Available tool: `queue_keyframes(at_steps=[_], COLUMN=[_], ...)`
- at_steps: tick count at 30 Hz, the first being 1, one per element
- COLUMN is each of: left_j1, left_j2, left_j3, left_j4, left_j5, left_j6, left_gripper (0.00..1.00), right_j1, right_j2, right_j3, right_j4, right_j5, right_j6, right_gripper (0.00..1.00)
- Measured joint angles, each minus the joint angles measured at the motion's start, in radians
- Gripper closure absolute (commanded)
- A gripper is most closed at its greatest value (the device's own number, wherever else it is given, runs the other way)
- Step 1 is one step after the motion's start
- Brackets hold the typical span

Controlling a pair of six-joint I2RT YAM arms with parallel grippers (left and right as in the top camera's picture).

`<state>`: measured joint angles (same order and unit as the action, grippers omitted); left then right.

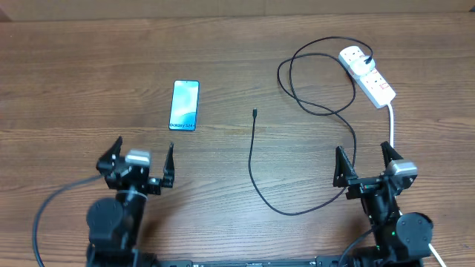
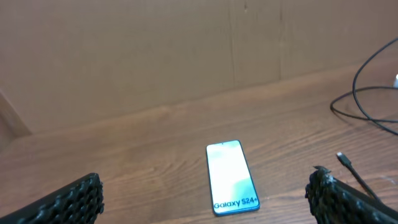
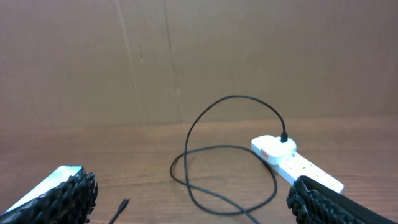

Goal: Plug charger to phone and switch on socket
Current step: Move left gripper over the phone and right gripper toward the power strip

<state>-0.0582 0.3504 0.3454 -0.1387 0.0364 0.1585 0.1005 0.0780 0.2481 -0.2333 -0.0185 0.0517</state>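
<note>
Matt wood-grain table [image 1: 89, 52], phone [image 1: 185, 105] with glossy screen, smooth white plastic socket [image 1: 370, 77], knobbly black fingers [image 2: 69, 204], perhaps rubber

Black arms [image 1: 111, 222] with round joints; left gripper [image 1: 145, 145] and right gripper [image 1: 362, 150] have black knurled fingers [image 2: 68, 202], silver blocks [image 1: 137, 157], grey cable [image 1: 52, 196].

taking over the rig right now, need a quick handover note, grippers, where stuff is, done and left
Both empty: left gripper and right gripper, jaws open.
The phone lies screen up ahead of the left gripper; the charger lies loose mid-table, connector tip apart from the phone.
Done: its plug sits in the power strip, far right.
Left: connector into phone, switch on strip; switch state unreadable.
</note>
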Motion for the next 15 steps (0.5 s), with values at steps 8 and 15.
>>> queue_keyframes(at_steps=[8,15], left_j1=[0.0,0.0], left_j2=[0.351,0.689], left_j3=[0.423,0.877], left_j4=[-0.259,-0.548], left_j5=[0.03,0.122], left_j6=[-0.003,-0.003], left_gripper=[0.0,0.0], right_j1=[0.0,0.0], right_j2=[0.299,0.62], right_j3=[0.304,0.615], right_j4=[-0.171,-0.375], right_j5=[0.0,-0.008], right_j6=[0.001,0.0], right_gripper=[0.0,0.0])
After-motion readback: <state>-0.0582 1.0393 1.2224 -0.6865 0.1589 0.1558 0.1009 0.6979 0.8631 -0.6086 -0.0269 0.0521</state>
